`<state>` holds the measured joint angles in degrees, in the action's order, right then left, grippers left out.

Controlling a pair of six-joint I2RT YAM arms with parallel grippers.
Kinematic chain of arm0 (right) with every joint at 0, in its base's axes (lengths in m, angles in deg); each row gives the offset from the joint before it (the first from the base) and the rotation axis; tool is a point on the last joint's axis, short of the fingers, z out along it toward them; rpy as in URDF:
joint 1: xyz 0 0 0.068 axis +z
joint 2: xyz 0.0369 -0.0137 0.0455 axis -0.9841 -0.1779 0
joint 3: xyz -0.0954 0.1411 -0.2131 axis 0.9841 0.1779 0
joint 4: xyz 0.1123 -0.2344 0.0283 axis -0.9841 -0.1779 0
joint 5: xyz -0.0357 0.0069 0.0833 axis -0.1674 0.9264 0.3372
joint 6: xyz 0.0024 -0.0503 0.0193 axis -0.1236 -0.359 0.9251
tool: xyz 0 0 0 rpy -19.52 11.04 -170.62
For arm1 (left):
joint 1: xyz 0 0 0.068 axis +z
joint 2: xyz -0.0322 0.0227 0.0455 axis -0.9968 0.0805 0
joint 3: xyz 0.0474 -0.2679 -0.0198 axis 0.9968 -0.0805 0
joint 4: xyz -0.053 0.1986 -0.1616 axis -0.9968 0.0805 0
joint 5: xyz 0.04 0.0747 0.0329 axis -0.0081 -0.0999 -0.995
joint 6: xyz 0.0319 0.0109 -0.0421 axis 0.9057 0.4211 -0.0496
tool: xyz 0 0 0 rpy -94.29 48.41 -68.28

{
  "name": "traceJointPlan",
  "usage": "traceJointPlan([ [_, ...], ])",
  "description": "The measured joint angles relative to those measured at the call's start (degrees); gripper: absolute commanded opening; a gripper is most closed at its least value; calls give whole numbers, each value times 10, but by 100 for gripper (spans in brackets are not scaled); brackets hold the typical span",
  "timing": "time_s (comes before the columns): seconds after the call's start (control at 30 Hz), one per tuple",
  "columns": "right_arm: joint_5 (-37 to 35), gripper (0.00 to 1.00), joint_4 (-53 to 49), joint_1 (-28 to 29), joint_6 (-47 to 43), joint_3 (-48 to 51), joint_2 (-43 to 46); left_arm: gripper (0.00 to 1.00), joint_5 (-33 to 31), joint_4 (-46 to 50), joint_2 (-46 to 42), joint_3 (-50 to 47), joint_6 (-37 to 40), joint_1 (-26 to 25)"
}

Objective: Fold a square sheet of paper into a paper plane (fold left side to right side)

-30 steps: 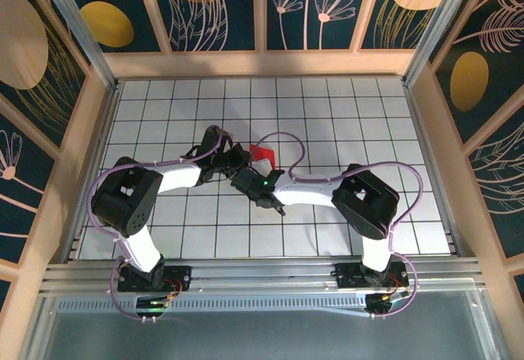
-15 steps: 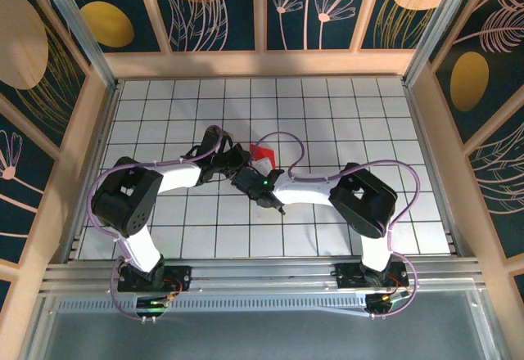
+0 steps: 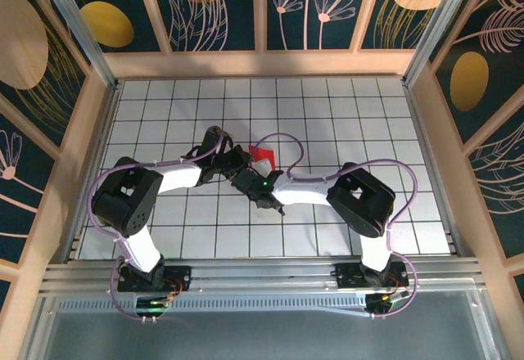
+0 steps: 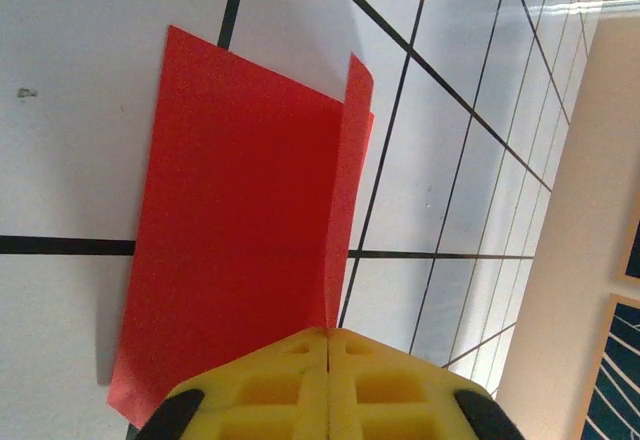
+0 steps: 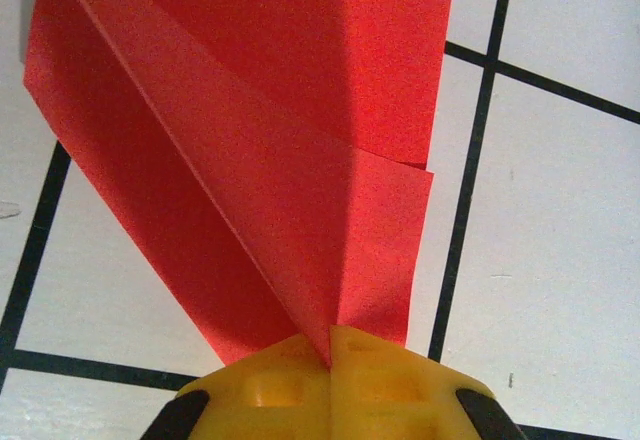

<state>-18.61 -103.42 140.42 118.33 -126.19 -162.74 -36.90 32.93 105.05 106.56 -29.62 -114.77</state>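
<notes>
Red sheet (image 4: 240, 240) clamped by left pincer (image 4: 328, 335) and right pincer (image 5: 330, 335), both closed; I should align edges, then crease toward 3 o'clock.

2 white arms (image 3: 176, 178), black joints (image 3: 124, 199), lilac cables (image 3: 282, 135), yellow end effector fingers (image 4: 260, 390)

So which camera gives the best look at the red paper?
The left wrist view: the red paper lies almost whole, one flap raised. The right wrist view crops the paper close, creases clear. The top view catches a small corner.
</notes>
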Motion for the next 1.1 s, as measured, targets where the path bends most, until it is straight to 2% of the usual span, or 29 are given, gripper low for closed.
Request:
traceJointPlan([
  [0.2, 5, 0, 1, 0, -9, 3, 0, 36, -8, 45, -18, 6, 29, 8],
  [0.37, 13, 0, 4, -3, -18, 6, 2, 45, -8, 74, -73, 7, 55, 56],
  [0.47, 42, 0, 12, -15, -30, 12, 12, 46, -8, 97, -108, 7, 76, 92],
  [0.57, 101, 0, 29, -40, -43, 26, 29, 46, -8, 124, -133, 7, 103, 111],
  [0.73, 219, 0, 71, -91, -63, 61, 60, 42, 8, 147, -148, -5, 140, 111],
  [0.97, 360, 0, 120, -151, -87, 97, 78, 40, 41, 147, -154, -82, 151, 106],
  [1.1, 424, 0, 149, -177, -98, 116, 81, 41, 54, 138, -143, -89, 151, 76],
])
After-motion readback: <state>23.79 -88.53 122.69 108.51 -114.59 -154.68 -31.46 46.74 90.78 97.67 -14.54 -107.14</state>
